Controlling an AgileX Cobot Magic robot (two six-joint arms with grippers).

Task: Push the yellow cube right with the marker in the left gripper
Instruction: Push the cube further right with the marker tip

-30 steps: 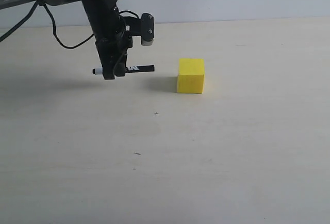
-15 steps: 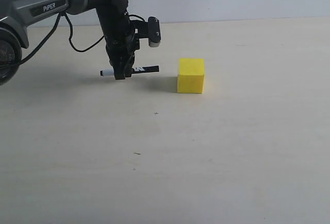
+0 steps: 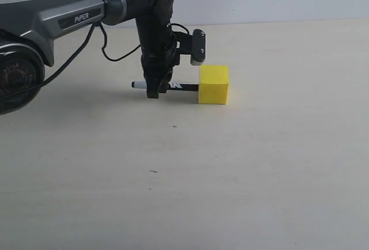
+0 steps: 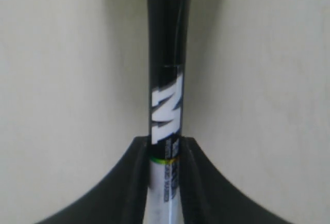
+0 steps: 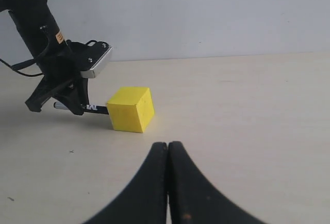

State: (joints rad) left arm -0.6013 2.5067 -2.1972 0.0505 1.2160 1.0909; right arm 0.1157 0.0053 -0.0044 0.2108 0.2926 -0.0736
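The black jaw-type left gripper (image 3: pixel 154 92) points down at the table, its jaws clamped on the slim white-barrelled marker with the black cap (image 3: pixel 185 87); in the left wrist view the two black fingers (image 4: pixel 135 168) pinch the white barrel right where the cap begins, and the white lettering on the marker (image 4: pixel 166 105) sits just past them. The marker lies level, close above the pale wooden tabletop (image 3: pixel 242 175); its small white tail pokes out on the left of the jaws, its black cap runs right; the cap's tip meets the left face of the small bright-yellow cube (image 3: pixel 213 84), low on that face, with no gap showing in the exterior view. The cube sits flat on the table, just right of the gripper; from the right wrist view the cube (image 5: pixel 131 109) and the marker (image 5: pixel 95 109) read as touching as well. A small grey-and-black camera (image 3: pixel 198 46) hangs off the left wrist, just above the cube's top left edge; a black cable (image 3: pixel 113 57) loops behind the grey arm marked "PiPER" (image 3: pixel 69 18). Nearer the viewer, the right gripper (image 5: pixel 168 149) hovers over bare table, well apart from the cube, fingertips pressed together on nothing.
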